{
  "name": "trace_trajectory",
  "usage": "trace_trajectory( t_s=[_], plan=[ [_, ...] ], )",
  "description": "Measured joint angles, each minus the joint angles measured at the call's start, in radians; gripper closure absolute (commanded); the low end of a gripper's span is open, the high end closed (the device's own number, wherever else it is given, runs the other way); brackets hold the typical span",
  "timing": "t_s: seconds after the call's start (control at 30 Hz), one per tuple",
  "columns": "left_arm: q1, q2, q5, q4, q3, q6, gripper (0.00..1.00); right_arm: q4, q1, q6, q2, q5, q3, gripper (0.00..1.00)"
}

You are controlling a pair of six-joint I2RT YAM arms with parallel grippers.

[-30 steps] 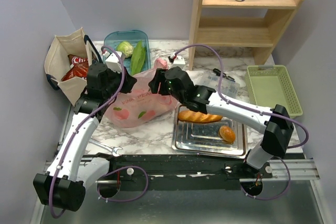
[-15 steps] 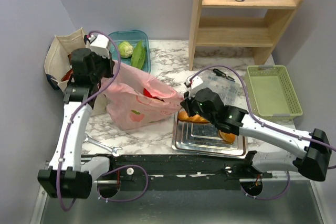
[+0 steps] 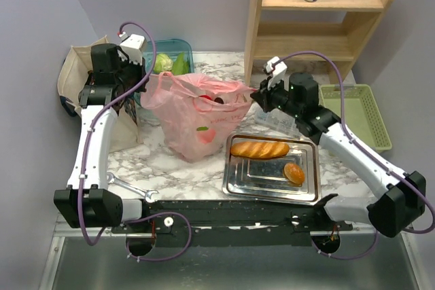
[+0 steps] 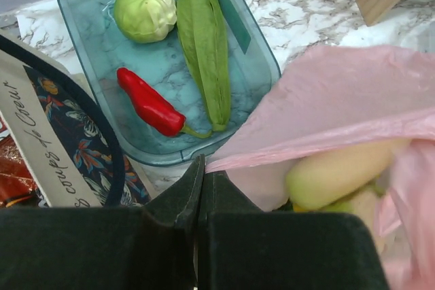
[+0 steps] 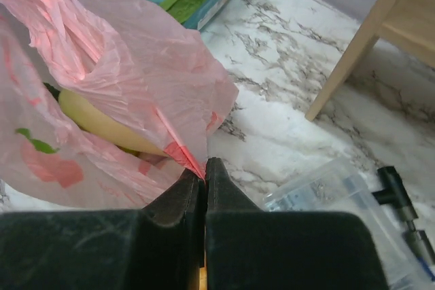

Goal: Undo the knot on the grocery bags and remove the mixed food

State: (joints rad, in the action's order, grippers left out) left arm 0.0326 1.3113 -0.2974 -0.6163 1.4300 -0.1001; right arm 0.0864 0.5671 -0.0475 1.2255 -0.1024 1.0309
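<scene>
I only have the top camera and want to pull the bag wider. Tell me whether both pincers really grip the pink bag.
Observer: In the left wrist view, the left pincer is shut on an edge of the pink bag.
Operator: Now check the right one.
Observer: In the right wrist view, the right pincer is shut on a fold of the bag's film.
Operator: Report what sits inside.
Observer: A pale long vegetable lies just inside the mouth, near the left pincer.
</scene>
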Motion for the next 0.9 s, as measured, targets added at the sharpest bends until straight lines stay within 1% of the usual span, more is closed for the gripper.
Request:
trace_trajectory(
  t_s=[0.1,0.2,0.33,0.37,0.4,0.43,0.47,0.5,0.57,0.6,0.67,0.77,0.9],
  plan=[
    [0.003,0.0,-0.023,-0.025,0.016,-0.029,1.0,0.017,-0.07,-0.047,0.058,-0.134,0.062,0.99],
    [0.024,-0.005,-0.055,-0.048,0.007,-0.07,1.0,0.044,-0.087,-0.078,0.122,-0.259,0.094,0.99],
    [0.051,-0.035,-0.125,-0.121,-0.012,-0.117,1.0,0.104,-0.096,-0.091,0.242,-0.361,0.178,0.99],
    [0.051,-0.042,-0.134,-0.135,-0.012,-0.127,0.84,0.114,-0.097,-0.097,0.265,-0.365,0.196,0.99],
    [0.051,-0.051,-0.142,-0.151,-0.012,-0.143,0.59,0.124,-0.098,-0.106,0.282,-0.367,0.212,0.94],
    [0.051,-0.057,-0.142,-0.163,-0.012,-0.155,0.38,0.134,-0.099,-0.116,0.294,-0.367,0.226,0.81],
    [0.051,-0.061,-0.144,-0.177,-0.011,-0.179,0.13,0.149,-0.101,-0.13,0.304,-0.367,0.243,0.67],
    [0.056,-0.064,-0.148,-0.191,-0.008,-0.183,0.03,0.163,-0.102,-0.141,0.313,-0.369,0.264,0.52],
    [0.074,-0.068,-0.17,-0.214,0.003,-0.21,0.02,0.199,-0.105,-0.157,0.333,-0.38,0.319,0.35],
    [0.082,-0.072,-0.188,-0.221,0.009,-0.212,0.02,0.214,-0.105,-0.169,0.34,-0.388,0.347,0.29],
    [0.101,-0.094,-0.239,-0.254,0.039,-0.23,0.02,0.243,-0.105,-0.185,0.342,-0.416,0.394,0.21],
    [0.105,-0.132,-0.307,-0.284,0.126,-0.231,0.05,0.263,-0.105,-0.196,0.325,-0.452,0.425,0.19],
    [0.088,-0.156,-0.389,-0.295,0.251,-0.196,0.15,0.289,-0.105,-0.214,0.276,-0.528,0.425,0.2]
  ],
)
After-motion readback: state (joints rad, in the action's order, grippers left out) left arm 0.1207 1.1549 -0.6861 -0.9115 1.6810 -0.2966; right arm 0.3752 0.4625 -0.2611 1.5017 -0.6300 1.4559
